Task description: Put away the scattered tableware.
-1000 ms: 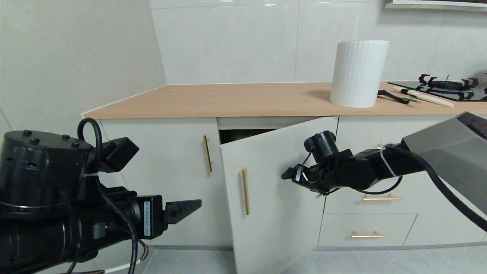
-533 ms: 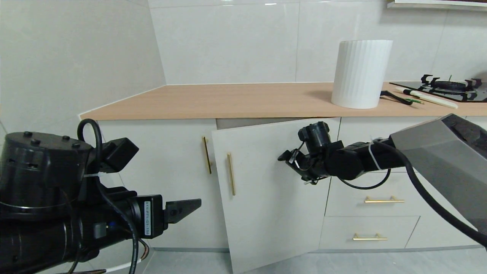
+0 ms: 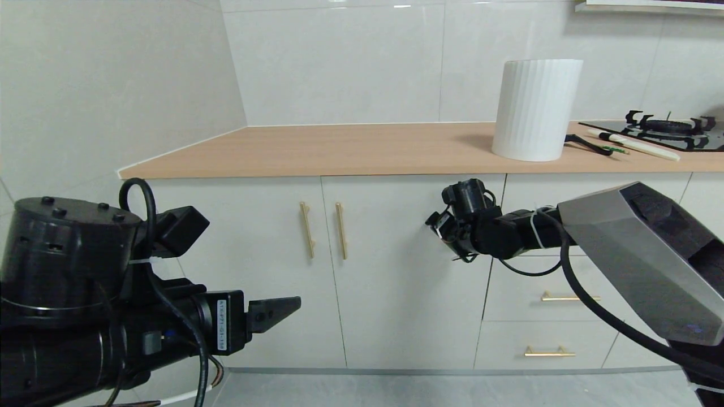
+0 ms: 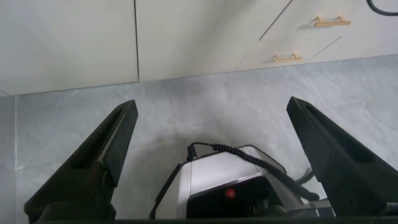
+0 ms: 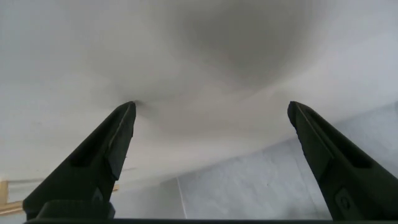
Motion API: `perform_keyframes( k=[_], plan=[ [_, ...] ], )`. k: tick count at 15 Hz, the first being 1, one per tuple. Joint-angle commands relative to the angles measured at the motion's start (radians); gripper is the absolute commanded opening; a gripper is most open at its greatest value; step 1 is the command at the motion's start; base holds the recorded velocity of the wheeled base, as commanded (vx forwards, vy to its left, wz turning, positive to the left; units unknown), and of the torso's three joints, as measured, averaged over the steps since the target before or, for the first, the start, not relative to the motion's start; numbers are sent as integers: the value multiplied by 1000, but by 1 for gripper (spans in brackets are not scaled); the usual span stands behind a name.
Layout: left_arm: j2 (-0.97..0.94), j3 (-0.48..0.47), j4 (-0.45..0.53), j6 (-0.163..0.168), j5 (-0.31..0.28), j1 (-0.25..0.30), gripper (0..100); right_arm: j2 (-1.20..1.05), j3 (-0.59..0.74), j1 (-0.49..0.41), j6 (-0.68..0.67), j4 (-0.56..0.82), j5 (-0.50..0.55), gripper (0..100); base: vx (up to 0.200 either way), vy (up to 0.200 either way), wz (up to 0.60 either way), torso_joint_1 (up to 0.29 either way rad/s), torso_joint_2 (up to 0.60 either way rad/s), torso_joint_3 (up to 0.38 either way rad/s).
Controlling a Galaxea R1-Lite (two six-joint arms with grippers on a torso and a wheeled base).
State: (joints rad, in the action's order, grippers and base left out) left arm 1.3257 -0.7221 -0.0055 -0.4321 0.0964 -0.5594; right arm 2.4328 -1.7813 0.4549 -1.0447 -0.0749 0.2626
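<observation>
my right tool point(image 3: 434, 220) sits close against the face of the shut cabinet door point(image 3: 407, 271), just under the worktop point(image 3: 339, 150). its fingers point(image 5: 118, 137) are spread apart and hold nothing. my left tool point(image 3: 283, 311) hangs low on my left, well apart from the cabinets, fingers point(image 4: 112, 149) also spread and holding nothing, the grey floor point(image 4: 205, 106) beneath it. the tableware lies on the worktop: a black utensil point(image 3: 588, 144) just beside the white ribbed container point(image 3: 536, 110), and a cream-handled utensil point(image 3: 639, 146) by the stove point(image 3: 667, 125).
</observation>
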Motion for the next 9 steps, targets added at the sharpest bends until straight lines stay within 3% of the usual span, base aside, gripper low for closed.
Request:
perform_keyframes(
  k=[1, 5, 9],
  plan=[
    [7, 0, -1, 0, 0, 1, 100, 26, -29, -15, -3, 0, 20, 100, 0, 0, 0, 0, 0, 0],
    [7, 0, -1, 0, 0, -1, 100, 3, -12, -12, -3, 6, 21, 100, 0, 0, 0, 0, 0, 0],
    [-19, 1, -40, -4, 2, 18, 100, -311, 275, 34, 71, 32, -124, 100, 0, 0, 0, 0, 0, 0]
  ],
)
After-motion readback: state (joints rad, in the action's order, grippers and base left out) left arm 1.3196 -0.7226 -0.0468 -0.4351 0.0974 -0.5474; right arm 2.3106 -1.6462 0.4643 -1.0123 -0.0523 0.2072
